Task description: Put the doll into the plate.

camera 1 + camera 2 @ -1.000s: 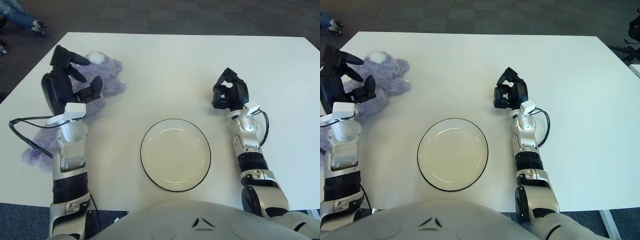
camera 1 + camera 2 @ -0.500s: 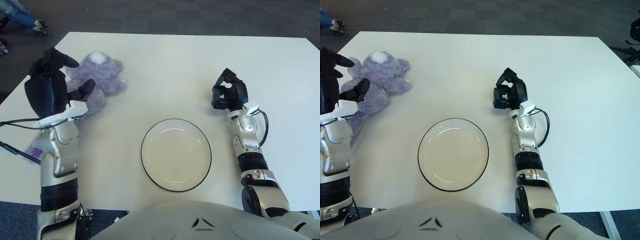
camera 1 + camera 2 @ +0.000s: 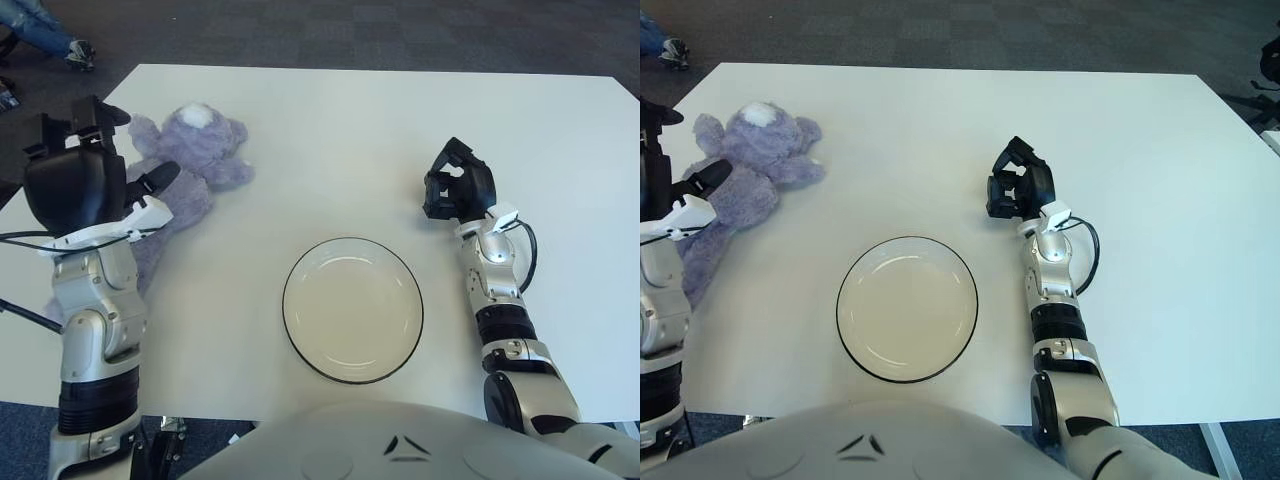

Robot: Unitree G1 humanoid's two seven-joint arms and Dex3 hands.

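A purple plush doll (image 3: pixel 190 165) lies on the white table at the far left, its head toward the table's far edge; it also shows in the right eye view (image 3: pixel 745 180). An empty white plate (image 3: pixel 352 308) with a dark rim sits at the front middle. My left hand (image 3: pixel 85 180) hovers raised at the doll's left side, fingers spread, holding nothing; it hides part of the doll's body. My right hand (image 3: pixel 457 190) rests to the right of the plate, fingers curled, empty.
The white table (image 3: pixel 340 130) stretches wide behind the plate. A black cable (image 3: pixel 20 310) hangs by my left arm at the table's left edge. Dark carpet lies beyond the far edge.
My left hand has drawn back to the left and toward me, off the doll, uncovering more of it. The doll, the plate and my right hand have not moved.
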